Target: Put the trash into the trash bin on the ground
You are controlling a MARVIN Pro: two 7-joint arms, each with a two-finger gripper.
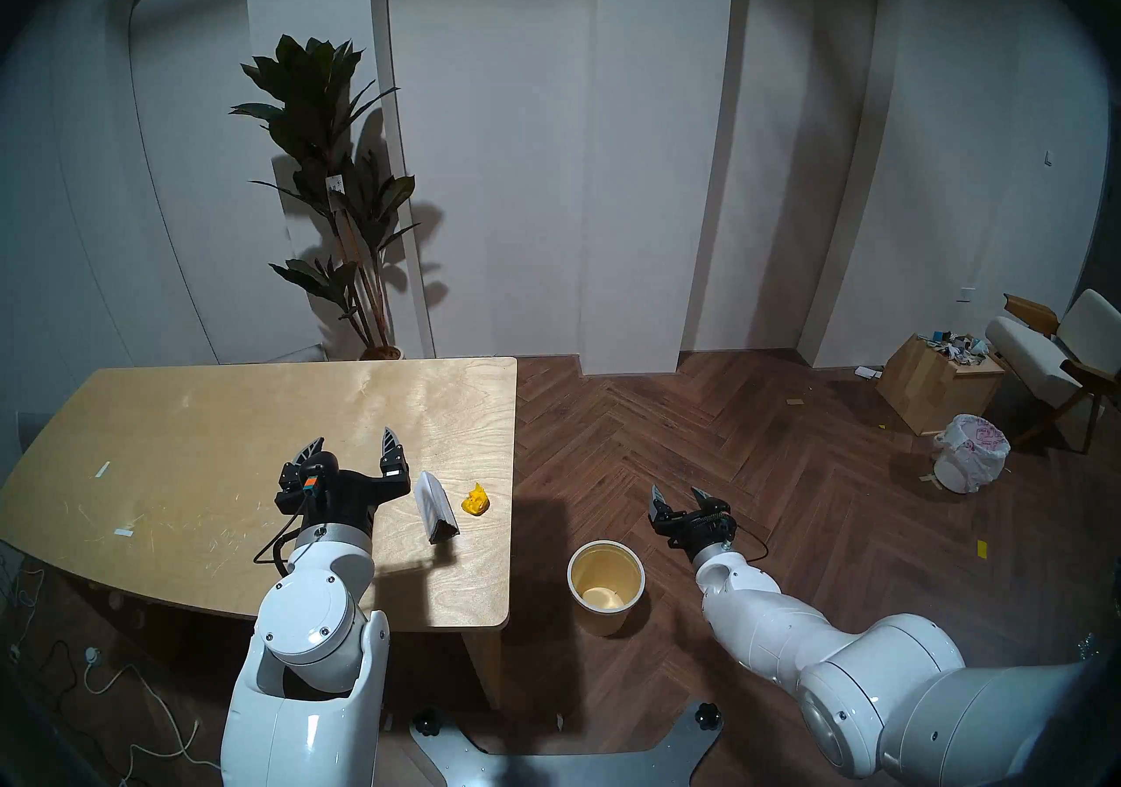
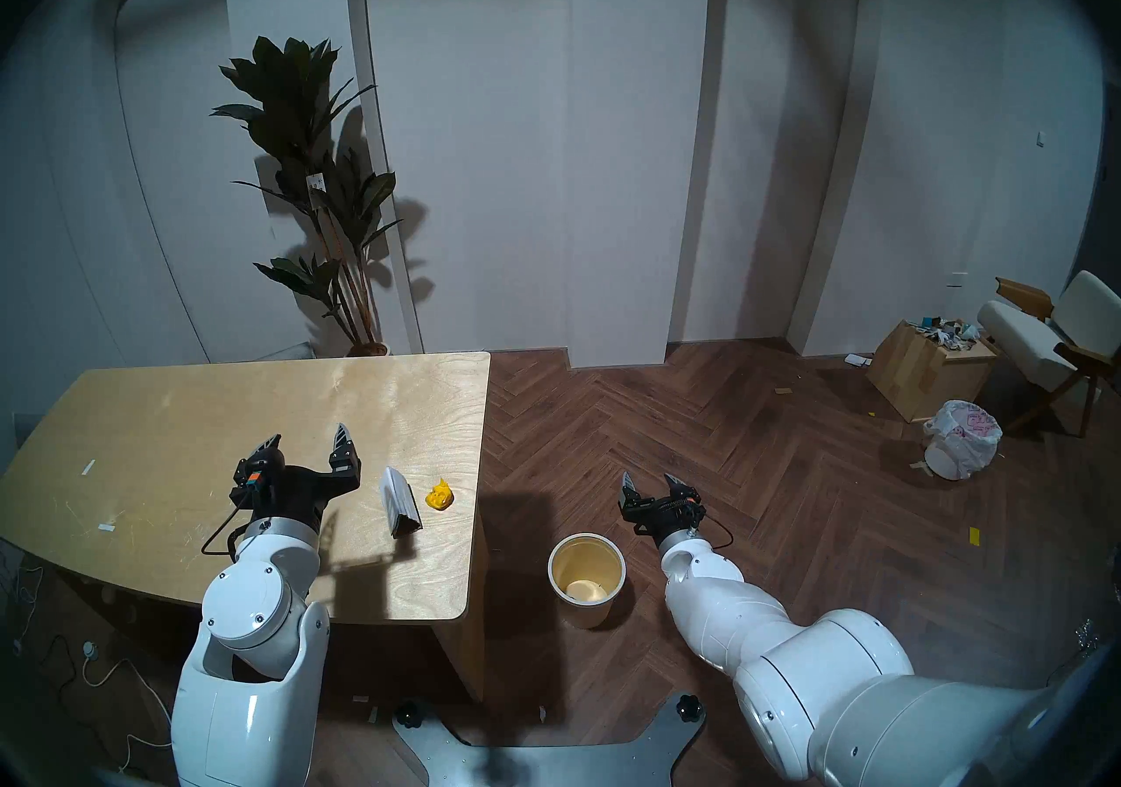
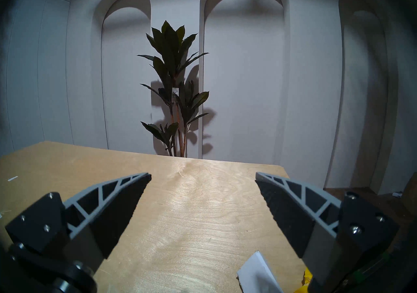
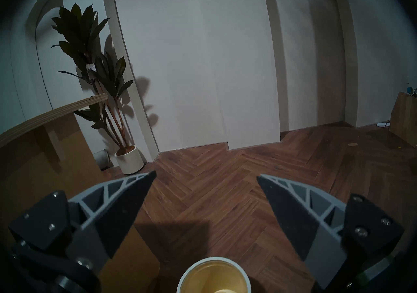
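The cream trash bin [image 1: 605, 584] stood upright on the wooden floor [image 1: 758, 434], just off the table's near right corner, with something pale lying at the bottom of its yellowish inside; what that was could not be told. Just right of the bin and above the floor, the right pincer [image 1: 674, 495] hung with its jaws spread wide and nothing between them; in the right wrist view the bin's rim [image 4: 214, 273] sat below and between the fingers [image 4: 126, 206]. On the table [image 1: 212, 434], near its right edge, the white carton with dark ends [image 1: 435, 506] lay on its side, and the yellow crumpled scrap [image 1: 475, 500] lay just beside it, toward the edge, apart from it. The left pincer [image 1: 355, 441] hovered over the table just left of the carton, jaws wide apart and empty, pointing level toward the wall. Farther off, a potted plant [image 1: 340, 191] stood behind the table against the arched wall. Well to the right, a bag-lined bin [image 1: 970, 452], a wooden box [image 1: 937, 388] heaped with scraps and a chair [image 1: 1067, 355] stood on the floor.
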